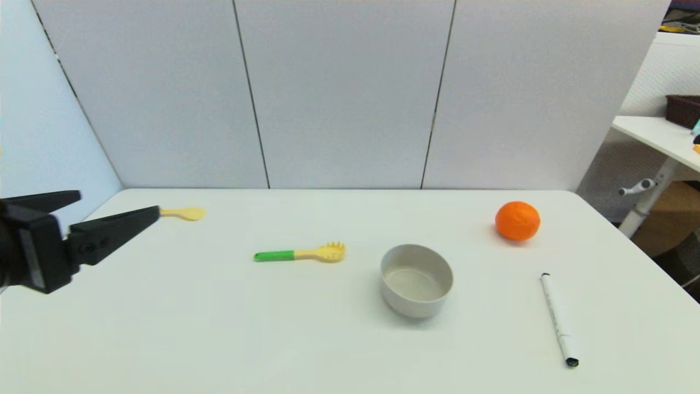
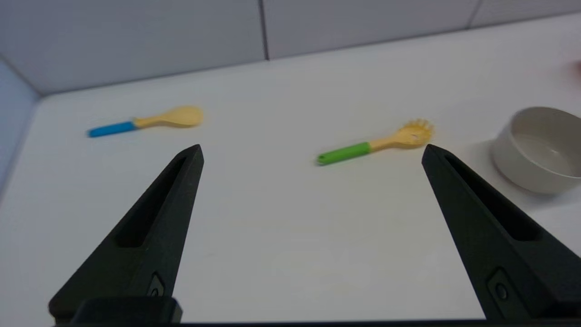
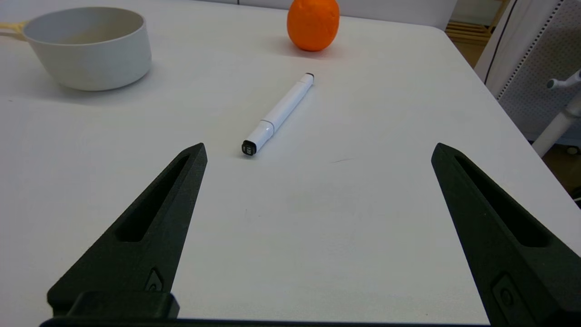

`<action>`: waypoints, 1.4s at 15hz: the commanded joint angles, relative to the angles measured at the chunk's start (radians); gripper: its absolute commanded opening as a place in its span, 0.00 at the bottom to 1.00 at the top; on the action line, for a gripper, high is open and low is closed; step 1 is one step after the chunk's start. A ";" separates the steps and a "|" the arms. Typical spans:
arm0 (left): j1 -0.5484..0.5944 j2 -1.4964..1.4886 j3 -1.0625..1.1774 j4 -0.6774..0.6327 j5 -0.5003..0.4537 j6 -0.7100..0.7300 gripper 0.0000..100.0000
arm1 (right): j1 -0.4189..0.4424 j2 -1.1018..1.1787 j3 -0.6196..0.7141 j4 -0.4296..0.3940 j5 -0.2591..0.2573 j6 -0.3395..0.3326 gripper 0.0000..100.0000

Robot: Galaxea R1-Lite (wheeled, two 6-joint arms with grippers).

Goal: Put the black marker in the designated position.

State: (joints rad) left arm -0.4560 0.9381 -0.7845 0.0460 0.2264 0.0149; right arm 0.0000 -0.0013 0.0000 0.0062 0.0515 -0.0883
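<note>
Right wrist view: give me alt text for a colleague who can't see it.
The black marker lies flat and untouched on the white table, ahead of the open right gripper, nearer one of its black fingers. Beyond the marker sit an orange and an empty grey bowl.

At your ten o'clock the left gripper (image 1: 117, 205) hides the spoon (image 1: 186, 213) handle; the marker (image 3: 278, 113) print stays unreadable.
</note>
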 commanded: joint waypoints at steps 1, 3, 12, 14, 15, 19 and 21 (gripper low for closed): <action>0.280 -0.303 0.269 -0.204 -0.269 0.059 1.00 | 0.000 0.001 0.000 0.000 0.001 -0.001 1.00; 0.362 -0.394 0.372 -0.273 -0.346 0.066 1.00 | 0.000 0.001 0.000 0.000 0.001 -0.001 1.00; 0.488 -0.657 0.521 -0.256 -0.357 0.102 1.00 | 0.000 0.001 0.000 0.000 0.001 -0.001 1.00; 0.511 -0.679 0.545 -0.258 -0.360 0.132 1.00 | 0.000 0.001 0.000 0.000 0.001 -0.001 1.00; 0.511 -0.679 0.567 -0.262 -0.360 0.139 1.00 | 0.000 0.001 0.000 0.000 0.001 -0.001 1.00; 0.479 -0.766 0.695 -0.244 -0.355 0.165 1.00 | 0.000 0.001 0.000 0.000 0.001 -0.001 1.00; 0.467 -0.891 0.754 -0.150 -0.337 0.163 1.00 | 0.000 0.001 0.000 0.000 0.001 -0.001 1.00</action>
State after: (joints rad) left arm 0.0326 0.1896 -0.1030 -0.1851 -0.1255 0.1774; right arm 0.0000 -0.0013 0.0000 0.0062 0.0515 -0.0883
